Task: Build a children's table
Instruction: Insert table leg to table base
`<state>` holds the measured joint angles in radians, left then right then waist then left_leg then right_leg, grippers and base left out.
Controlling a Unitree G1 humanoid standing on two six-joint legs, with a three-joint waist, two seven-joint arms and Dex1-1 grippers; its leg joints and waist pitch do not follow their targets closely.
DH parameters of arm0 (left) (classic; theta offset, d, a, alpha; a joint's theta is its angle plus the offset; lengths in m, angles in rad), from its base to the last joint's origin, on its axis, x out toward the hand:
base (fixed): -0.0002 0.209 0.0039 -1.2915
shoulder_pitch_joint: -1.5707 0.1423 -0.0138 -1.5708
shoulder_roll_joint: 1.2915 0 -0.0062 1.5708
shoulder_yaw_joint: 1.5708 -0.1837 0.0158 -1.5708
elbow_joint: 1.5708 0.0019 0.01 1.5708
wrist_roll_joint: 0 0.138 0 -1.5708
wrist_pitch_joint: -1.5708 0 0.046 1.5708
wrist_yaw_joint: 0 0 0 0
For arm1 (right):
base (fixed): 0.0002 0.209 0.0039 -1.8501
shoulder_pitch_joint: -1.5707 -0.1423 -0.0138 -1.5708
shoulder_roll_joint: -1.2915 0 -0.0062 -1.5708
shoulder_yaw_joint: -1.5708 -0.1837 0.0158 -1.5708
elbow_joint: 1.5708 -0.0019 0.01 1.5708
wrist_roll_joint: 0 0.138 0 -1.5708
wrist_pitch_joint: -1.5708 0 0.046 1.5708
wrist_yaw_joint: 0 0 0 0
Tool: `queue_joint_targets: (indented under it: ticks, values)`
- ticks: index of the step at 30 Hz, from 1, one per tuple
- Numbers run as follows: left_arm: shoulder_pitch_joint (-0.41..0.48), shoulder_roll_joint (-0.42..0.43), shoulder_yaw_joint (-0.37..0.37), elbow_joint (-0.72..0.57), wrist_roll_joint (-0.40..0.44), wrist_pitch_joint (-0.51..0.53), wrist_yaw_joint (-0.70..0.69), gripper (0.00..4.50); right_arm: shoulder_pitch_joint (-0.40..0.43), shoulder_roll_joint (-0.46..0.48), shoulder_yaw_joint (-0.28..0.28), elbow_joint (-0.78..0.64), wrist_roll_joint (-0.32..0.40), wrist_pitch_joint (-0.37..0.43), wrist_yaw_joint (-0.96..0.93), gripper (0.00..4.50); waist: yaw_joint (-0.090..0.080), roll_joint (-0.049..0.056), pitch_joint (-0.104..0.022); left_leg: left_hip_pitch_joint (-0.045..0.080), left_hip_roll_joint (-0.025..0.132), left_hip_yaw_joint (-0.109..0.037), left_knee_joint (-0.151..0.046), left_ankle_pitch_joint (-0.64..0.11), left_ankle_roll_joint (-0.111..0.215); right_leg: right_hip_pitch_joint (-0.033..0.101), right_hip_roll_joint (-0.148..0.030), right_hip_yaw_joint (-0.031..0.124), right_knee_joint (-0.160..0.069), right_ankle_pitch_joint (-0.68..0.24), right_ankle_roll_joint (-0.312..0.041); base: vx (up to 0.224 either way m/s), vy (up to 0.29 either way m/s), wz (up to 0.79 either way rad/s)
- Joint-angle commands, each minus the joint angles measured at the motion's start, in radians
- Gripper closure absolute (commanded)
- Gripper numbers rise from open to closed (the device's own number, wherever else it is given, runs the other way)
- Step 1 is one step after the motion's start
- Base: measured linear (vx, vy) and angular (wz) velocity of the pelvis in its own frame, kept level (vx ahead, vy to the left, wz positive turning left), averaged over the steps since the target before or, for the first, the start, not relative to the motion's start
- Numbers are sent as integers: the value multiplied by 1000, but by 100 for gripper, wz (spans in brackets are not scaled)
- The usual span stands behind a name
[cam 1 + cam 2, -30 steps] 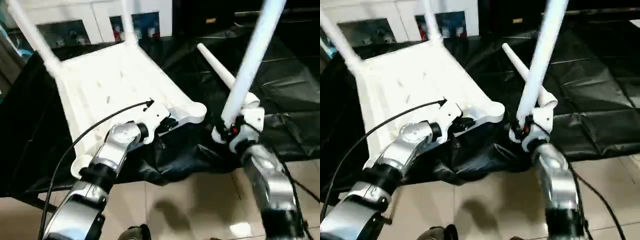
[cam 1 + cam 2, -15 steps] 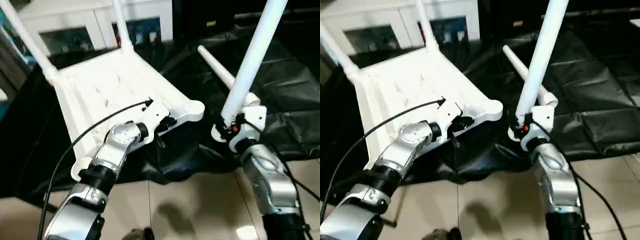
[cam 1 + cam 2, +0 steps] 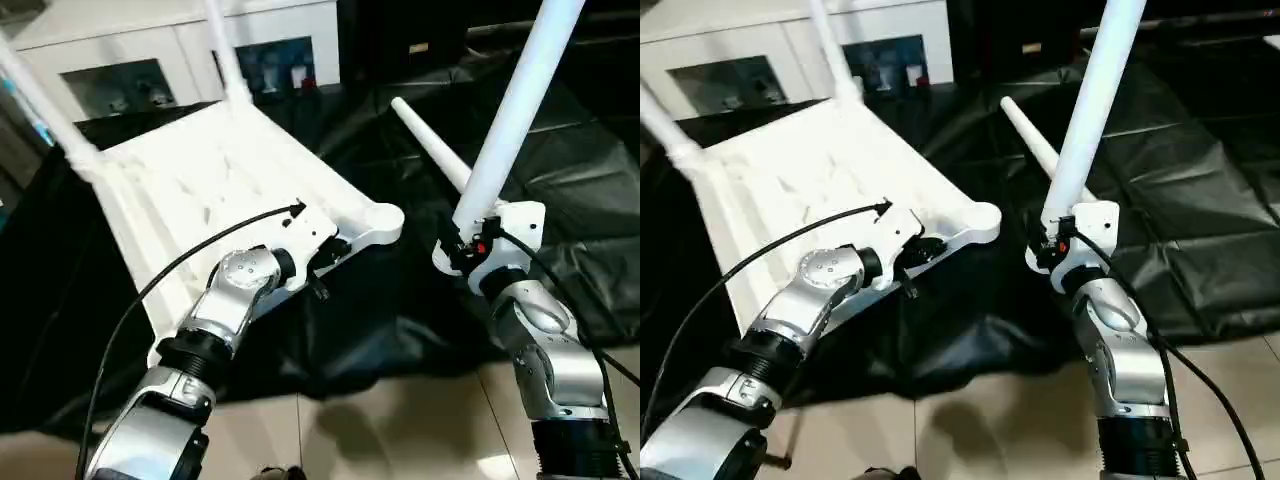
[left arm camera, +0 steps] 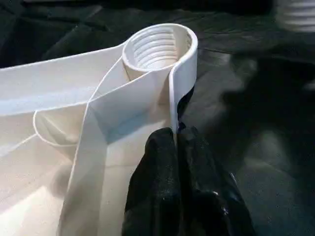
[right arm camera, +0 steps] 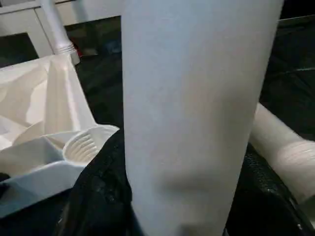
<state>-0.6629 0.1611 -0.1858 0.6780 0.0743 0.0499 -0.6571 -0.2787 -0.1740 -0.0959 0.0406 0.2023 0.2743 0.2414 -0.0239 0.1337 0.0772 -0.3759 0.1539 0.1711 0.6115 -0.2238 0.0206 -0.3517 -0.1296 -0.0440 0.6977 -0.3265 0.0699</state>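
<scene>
Children's table (image 3: 200, 190), all-white plastic, rectangular, lying upside down on the crinkled black plastic sheet (image 3: 580, 200), ribbed underside up, near edge close to the sheet's front edge above the tiled floor (image 3: 400, 440). Carrying two long white tube legs (image 3: 40, 100) upright in the far corner sockets, in front of the white glass-door cabinet (image 3: 120, 60). Round threaded socket (image 4: 157, 46) at the near right corner open and empty.

Left hand (image 4: 175, 135) pressed together on the thin rim wall just beside that socket, pinching it to steady the top. Right hand (image 3: 462, 245) clamped round the lower end of a third white tube leg (image 3: 510, 110), held tilted with its far end high. Hanging near the empty socket, off to its right, not yet over it. Fourth white tube leg (image 3: 430, 150) lying loose on the sheet behind the right hand.

Looks like the lining-up step, roughly halfway through the build.

Possible trouble from here:
- Entering the socket at this tilt, then jamming or cross-threading.
- Pushing down off-centre, tipping or sliding the light top on the slippery sheet despite a pinch on so thin a wall.
- Swinging the long tube into a fitted leg.
- Knocking the loose leg and rolling it off the sheet.
</scene>
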Motion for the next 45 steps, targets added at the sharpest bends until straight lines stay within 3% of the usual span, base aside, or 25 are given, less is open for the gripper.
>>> queue_joint_targets:
  ticks: [1, 2, 4, 5, 6, 7, 8, 9, 11, 13, 14, 16, 17, 18, 20, 22, 23, 25, 27, 28, 30, 34, 41, 44, 45]
  values:
    - [-30, -9, 1, -32, -4, -30, -7, 450, 4, -17, -4, -30, -10, 5, 3, 258, -20, -59, -78, 103, 91, -92, -28, 18, 428, -13, -34, 51, -75, 61, 43, 33, -157, 0]
    - [-30, -8, 2, -31, -4, -29, -6, 450, 4, -22, 5, -28, -15, 8, 10, 258, 57, -98, -88, -111, -86, 0, 142, -152, 247, 185, -47, 154, -151, 130, 189, 33, -157, 0]
    - [-29, -7, 3, -32, -4, -28, -5, 450, 5, -29, 18, -28, -26, 10, 19, 258, 68, -90, -72, -130, -69, -37, 158, -59, 146, 172, -47, 155, -162, 201, 154, 76, -41, 25]
    - [-29, -7, 3, -32, -4, -28, -5, 450, 5, -29, 18, -28, -26, 10, 19, 258, 81, -104, -65, -174, -83, -24, 172, -6, 200, 210, -72, 66, -159, 288, 200, 128, -47, 30]
    - [-28, -6, 4, -33, -5, -27, -4, 450, 5, -29, 24, -29, -28, 9, 22, 258, 57, -37, -71, -124, -46, -42, 85, 70, 222, 196, -109, -23, -208, 262, 264, 121, -30, 34]
    - [-26, -5, 5, -35, -7, -27, -4, 450, 5, -30, 31, -31, -32, 7, 25, 258, 46, -15, -74, -113, -31, -42, 45, 85, 240, 220, -102, -60, -222, 221, 246, 121, -30, 34]
    - [-24, -5, 6, -37, -7, -25, -3, 450, 5, -31, 36, -32, -35, 7, 29, 258, -3, 32, -76, -55, -11, -80, -23, 137, 337, 245, -8, -157, -183, 194, 211, 170, 42, 39]
    - [-23, -4, 6, -38, -7, -25, -2, 450, 5, -31, 40, -32, -36, 7, 31, 258, -82, 61, -58, 123, 35, -271, -76, -121, 584, 58, 117, -137, 20, -149, 111, 241, 44, 30]
    - [-15, -2, 7, -45, -9, -21, 4, 450, 5, -36, 59, -33, -35, 14, 51, 258, -102, 31, -89, 177, 47, -345, -36, -108, 544, -36, 111, -44, 70, -188, -13, 274, 37, 61]
    - [-8, 0, 9, -52, -10, -18, 8, 450, 8, -41, 78, -36, -32, 17, 68, 258, -122, 13, -68, 155, 14, -350, -62, -33, 476, -57, 113, 9, 91, -101, 36, 135, 18, 49]
    - [-3, 2, 10, -59, -9, -15, 11, 450, 12, -43, 89, -38, -33, 18, 76, 258, -133, -28, -62, 137, 18, -351, -80, 42, 441, -72, 93, 63, 86, 17, 63, 180, 11, 62]
    - [5, 5, 9, -68, -8, -13, 10, 450, 14, -43, 96, -40, -33, 20, 86, 258, -118, -70, -51, 80, -13, -325, -85, -9, 368, -48, 35, 147, 13, 137, 44, 172, -44, 65]
    - [17, 8, 9, -84, -12, -14, 4, 450, 18, -41, 103, -43, -30, 22, 97, 258, -73, -145, -72, -83, -159, -142, 135, -213, 226, 135, -101, 231, -161, 176, 196, 152, -90, 73]
    - [29, 11, 9, -101, -18, -21, -5, 450, 21, -41, 110, -45, -33, 16, 104, 258, -89, -117, -69, -62, -141, -121, 157, -134, 130, 114, -49, 209, -138, 274, 205, 155, -83, 49]
    - [41, 19, 5, -118, -21, -13, -18, 450, 24, -32, 105, -52, -7, 28, 116, 258, -63, -115, -73, -99, -140, -102, 147, 11, 86, 154, -6, 182, -93, 515, 94, 206, -68, 22]
    - [54, 28, 5, -133, -28, -11, -34, 450, 29, -25, 102, -60, 12, 31, 127, 258, -17, -76, -81, -103, -76, -105, 41, 264, 23, 129, 48, 106, -36, 892, -65, 43, -22, -7]
    - [67, 41, 2, -149, -38, 0, -57, 450, 33, -21, 101, -68, 29, 35, 136, 258, -14, -28, -87, -52, 8, -128, -5, 396, 88, 83, 45, 61, -8, 865, -91, -34, -55, -14]
    - [91, 65, -12, -183, -50, 20, -108, 450, 40, -24, 102, -78, 41, 34, 147, 258, -50, -22, -91, 63, 166, -253, 3, 822, 333, -46, 0, 69, 22, 422, -142, -48, 39, -28]
    - [101, 73, -18, -199, -56, 31, -131, 450, 42, -26, 100, -79, 46, 35, 152, 258, -25, -65, -78, -11, 74, -196, -9, 619, 296, -4, -30, 78, -55, 311, -171, -77, 78, -30]
    - [105, 79, -22, -208, -59, 34, -148, 450, 41, -27, 99, -79, 48, 36, 155, 258, 1, -79, -69, -50, 20, -126, -14, 203, 187, 32, -52, 70, -105, 202, -238, -75, 44, -9]
    - [117, 92, -35, -232, -58, 45, -184, 450, 36, -34, 93, -73, 51, 36, 159, 258, 6, -71, -49, -27, 34, -96, -46, -223, 8, 29, -35, 47, -133, -209, -316, -150, 79, -13]
    - [128, 101, -49, -256, -70, 59, -226, 450, 33, -42, 85, -67, 46, 35, 167, 258, -5, -60, -44, -3, 56, -109, -103, -630, -151, 0, -11, 21, -127, -277, -255, -143, 95, -15]
    - [130, 88, -66, -263, -61, 50, -170, 450, 29, -56, 80, -62, 55, 39, 177, 258, 6, -68, -43, 10, 48, -89, -117, -707, -180, -6, -32, 5, -167, -429, -167, -85, 57, -11]
    - [119, 55, -46, -236, -38, 82, -87, 450, 28, -58, 78, -61, 57, 43, 178, 258, 24, -52, -48, -39, 58, -45, -226, -818, -210, 48, 37, -38, -49, -244, -172, -103, 30, -4]
    - [121, 36, -27, -239, -48, 92, -65, 450, 31, -55, 78, -62, 54, 44, 176, 258, 73, -55, -58, -85, 52, 22, -290, -789, -239, 85, 65, -43, 54, -135, -176, -121, -34, 12]
